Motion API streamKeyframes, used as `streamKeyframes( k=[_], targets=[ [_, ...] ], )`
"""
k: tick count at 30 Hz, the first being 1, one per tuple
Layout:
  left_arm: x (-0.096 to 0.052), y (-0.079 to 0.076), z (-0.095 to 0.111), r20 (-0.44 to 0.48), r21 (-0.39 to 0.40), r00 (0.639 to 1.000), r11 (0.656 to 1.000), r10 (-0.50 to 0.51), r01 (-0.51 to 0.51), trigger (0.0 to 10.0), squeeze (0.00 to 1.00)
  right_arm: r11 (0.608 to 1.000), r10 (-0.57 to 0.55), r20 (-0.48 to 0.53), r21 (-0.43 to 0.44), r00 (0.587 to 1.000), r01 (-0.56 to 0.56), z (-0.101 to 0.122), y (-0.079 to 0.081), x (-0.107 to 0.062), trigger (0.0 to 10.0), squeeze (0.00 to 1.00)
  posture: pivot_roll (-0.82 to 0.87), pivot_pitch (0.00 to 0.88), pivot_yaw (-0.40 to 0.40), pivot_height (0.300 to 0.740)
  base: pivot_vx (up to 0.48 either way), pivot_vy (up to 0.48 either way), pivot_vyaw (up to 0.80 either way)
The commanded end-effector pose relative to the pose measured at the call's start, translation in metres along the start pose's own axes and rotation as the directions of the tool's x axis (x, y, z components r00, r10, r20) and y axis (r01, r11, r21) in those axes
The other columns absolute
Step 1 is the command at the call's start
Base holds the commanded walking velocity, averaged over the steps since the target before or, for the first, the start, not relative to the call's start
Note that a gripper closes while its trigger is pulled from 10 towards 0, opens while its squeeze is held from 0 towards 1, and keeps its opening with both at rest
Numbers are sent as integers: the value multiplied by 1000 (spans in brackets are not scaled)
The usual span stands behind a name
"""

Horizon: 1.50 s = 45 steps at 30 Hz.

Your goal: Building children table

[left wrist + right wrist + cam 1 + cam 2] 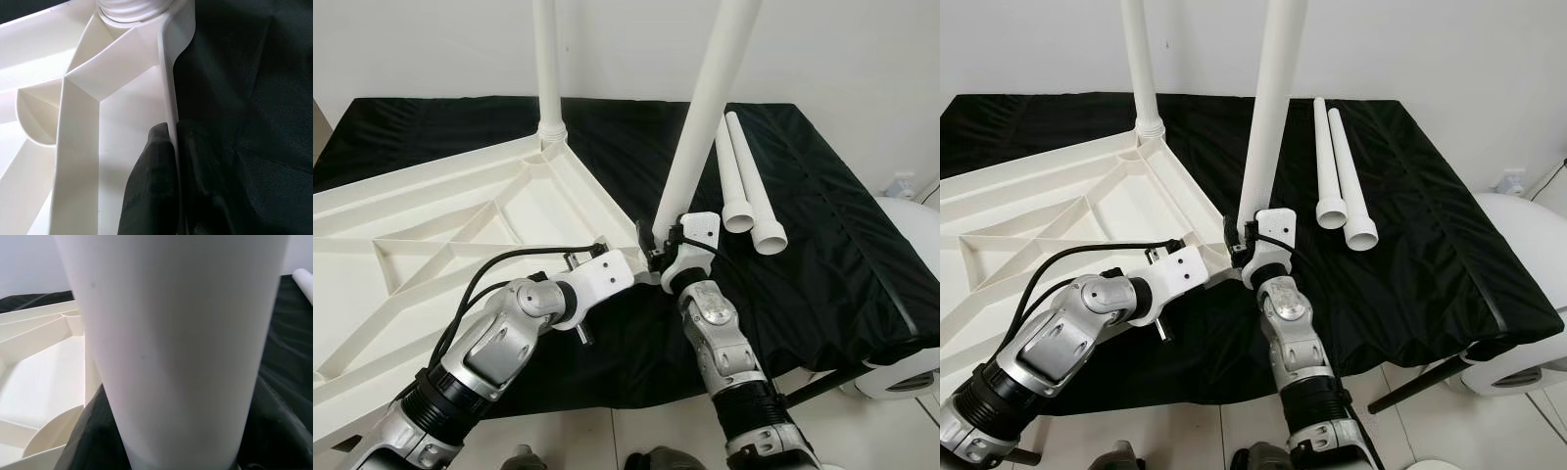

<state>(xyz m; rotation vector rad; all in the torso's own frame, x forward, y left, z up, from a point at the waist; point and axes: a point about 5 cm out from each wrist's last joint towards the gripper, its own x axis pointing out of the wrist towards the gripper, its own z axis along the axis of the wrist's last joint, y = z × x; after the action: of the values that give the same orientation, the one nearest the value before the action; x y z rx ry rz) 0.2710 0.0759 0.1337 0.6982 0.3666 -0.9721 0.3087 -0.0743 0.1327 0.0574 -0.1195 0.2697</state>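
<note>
Nearest the head camera are the two silver arms, reaching forward over the near edge of a black cloth (822,235) that covers the work surface. The right gripper (658,253) is clamped around the lower end of a white table leg (705,108), which rises tilted up and away, its foot at the near right corner of the tabletop (431,245). In the right wrist view that leg (181,342) stands close before the lens.

The left gripper (631,269) pinches the raised rim of the tabletop near that same corner; the left wrist view shows its black fingers (151,171) closed on either side of the thin white edge (168,98).

The white tabletop lies upside down on the cloth, its ribbed underside facing up. At its far corner another leg (546,64) stands upright in its socket.

Two more white legs (744,181) lie side by side on the cloth to the right of the held leg, wide ends toward the robot.
</note>
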Motion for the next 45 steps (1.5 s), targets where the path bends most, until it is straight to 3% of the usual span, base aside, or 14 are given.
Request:
streamKeyframes(
  k=[1,2,3,16,18,19,20,29,34,45],
  targets=[
    [4,-7,-2,-20,21,1000,1000,-4,4,10000,0,999,38,-4,11,999,-38,1,11,-1,10000,145,43,9,-69,740,0,0,0],
    [4,-7,-2,-21,21,1000,1000,-3,4,10000,0,999,31,-4,7,1000,-31,1,9,-2,10000,455,43,9,-69,740,0,0,0],
    [4,-6,-2,-21,21,1000,1000,-3,3,10000,0,999,47,0,20,999,-47,1,8,-3,10000,1000,43,11,-69,740,0,0,0],
    [3,-6,-1,-18,19,1000,1000,1,-1,10000,0,998,70,22,8,997,-70,4,-4,-9,10000,1000,40,9,-70,740,0,0,0],
    [3,-5,-1,-16,18,1000,1000,4,-4,10000,0,994,109,14,-4,994,-109,4,-15,-11,10000,1000,37,7,-70,740,0,0,0],
    [4,-5,0,-15,19,1000,1000,5,-5,10000,0,991,132,11,-7,991,-132,5,-20,-12,10000,780,37,6,-71,740,0,0,0],
    [4,-5,0,-15,19,1000,1000,6,-6,10000,0,984,174,8,-25,985,-174,5,-26,-13,10000,0,36,5,-72,740,0,0,0],
    [4,-4,0,-14,21,1000,1000,7,-7,10000,0,954,296,-11,-50,955,-296,7,-43,-14,10000,0,35,4,-71,740,0,0,0],
    [4,-3,1,-12,25,1000,1000,7,-7,10000,0,883,463,-68,-42,884,-467,2,-59,-13,10000,0,36,0,-69,740,0,0,0],
    [5,-4,2,-7,32,1000,999,5,-4,10000,0,832,542,-109,-70,834,-550,-1,-63,0,10000,0,44,0,-71,740,0,0,0]
  ],
)
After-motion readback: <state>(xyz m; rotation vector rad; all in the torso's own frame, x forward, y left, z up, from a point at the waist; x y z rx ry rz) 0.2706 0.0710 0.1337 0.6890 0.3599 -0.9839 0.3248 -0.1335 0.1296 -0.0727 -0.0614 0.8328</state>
